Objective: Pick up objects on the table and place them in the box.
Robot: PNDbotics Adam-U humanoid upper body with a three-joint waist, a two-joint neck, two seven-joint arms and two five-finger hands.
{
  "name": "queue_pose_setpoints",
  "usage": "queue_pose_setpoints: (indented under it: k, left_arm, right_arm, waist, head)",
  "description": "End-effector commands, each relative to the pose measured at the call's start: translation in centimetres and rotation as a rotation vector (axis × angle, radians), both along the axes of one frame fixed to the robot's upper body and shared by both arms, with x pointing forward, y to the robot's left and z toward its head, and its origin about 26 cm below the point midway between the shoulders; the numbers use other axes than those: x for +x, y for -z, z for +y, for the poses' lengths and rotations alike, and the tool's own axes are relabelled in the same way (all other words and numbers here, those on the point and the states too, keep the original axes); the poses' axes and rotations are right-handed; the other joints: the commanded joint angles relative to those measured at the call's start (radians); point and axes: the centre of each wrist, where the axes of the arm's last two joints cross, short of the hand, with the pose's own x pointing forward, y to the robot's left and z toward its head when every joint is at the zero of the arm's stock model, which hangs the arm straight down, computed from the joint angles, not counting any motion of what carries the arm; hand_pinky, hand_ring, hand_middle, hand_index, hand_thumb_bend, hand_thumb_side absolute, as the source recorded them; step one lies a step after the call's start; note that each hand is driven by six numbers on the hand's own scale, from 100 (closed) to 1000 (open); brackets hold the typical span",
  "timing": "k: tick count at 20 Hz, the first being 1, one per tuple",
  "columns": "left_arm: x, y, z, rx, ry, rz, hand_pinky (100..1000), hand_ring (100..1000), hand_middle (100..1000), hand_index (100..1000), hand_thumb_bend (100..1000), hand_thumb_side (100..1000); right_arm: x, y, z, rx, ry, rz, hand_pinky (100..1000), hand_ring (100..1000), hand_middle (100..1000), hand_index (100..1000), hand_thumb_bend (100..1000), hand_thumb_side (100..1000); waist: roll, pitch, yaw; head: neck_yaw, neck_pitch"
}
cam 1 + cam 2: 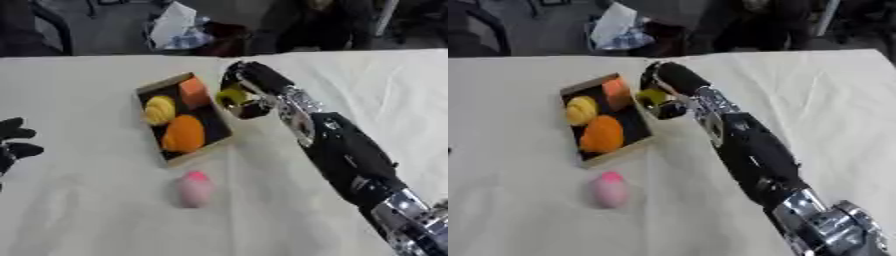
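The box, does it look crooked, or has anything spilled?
The box lies askew to the table's edge. Nothing has spilled; three pieces sit inside. A pink thing lies outside, near it. The right hand holds something yellow beside the box.

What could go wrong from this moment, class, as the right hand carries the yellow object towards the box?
1. The right hand holds a yellow object at the box edge; released here, it might fall outside.
2. The box already holds three items, leaving little room, so the object could roll out.
3. The pink object lies near the box and might get knocked if the box is pushed.
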Motion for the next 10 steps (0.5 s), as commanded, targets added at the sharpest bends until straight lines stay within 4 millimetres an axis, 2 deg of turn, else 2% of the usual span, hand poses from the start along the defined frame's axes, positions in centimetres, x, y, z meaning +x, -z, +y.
queue_pose_setpoints:
  k: [1, 4, 6, 10]
  left_arm:
    - [0.0, -0.7, 0.0, 0.009, 0.014, -0.026, 724, 585, 637, 801, 100, 842]
    - [0.0, -0.7, -0.1, 0.009, 0.019, -0.024, 725, 586, 637, 801, 100, 844]
    - [0.0, -0.7, -0.1, 0.009, 0.023, -0.023, 726, 586, 638, 801, 100, 844]
    - [0.0, -0.7, -0.1, 0.009, 0.026, -0.023, 727, 584, 638, 800, 100, 843]
  right_arm:
    - [0.1, -1.7, 1.6, 0.015, -0.047, 0.0, 634, 630, 476, 641, 100, 100]
    - [0.0, -2.4, 2.4, 0.035, -0.072, -0.002, 675, 700, 600, 793, 100, 100]
    - [-0.1, -2.9, 2.7, 0.055, -0.082, -0.014, 683, 719, 640, 826, 100, 100]
    - [-0.1, -3.9, 3.2, 0.099, -0.09, -0.051, 680, 713, 631, 823, 100, 100]
  waist:
    - [0.013, -0.022, 0.005]
    - [0.011, -0.022, 0.009]
    - [0.009, -0.022, 0.012]
    - [0.007, -0.023, 0.016]
  head:
    - [-0.008, -0.011]
    - [-0.012, -0.01]
    - [-0.012, -0.01]
    - [-0.014, -0.01]
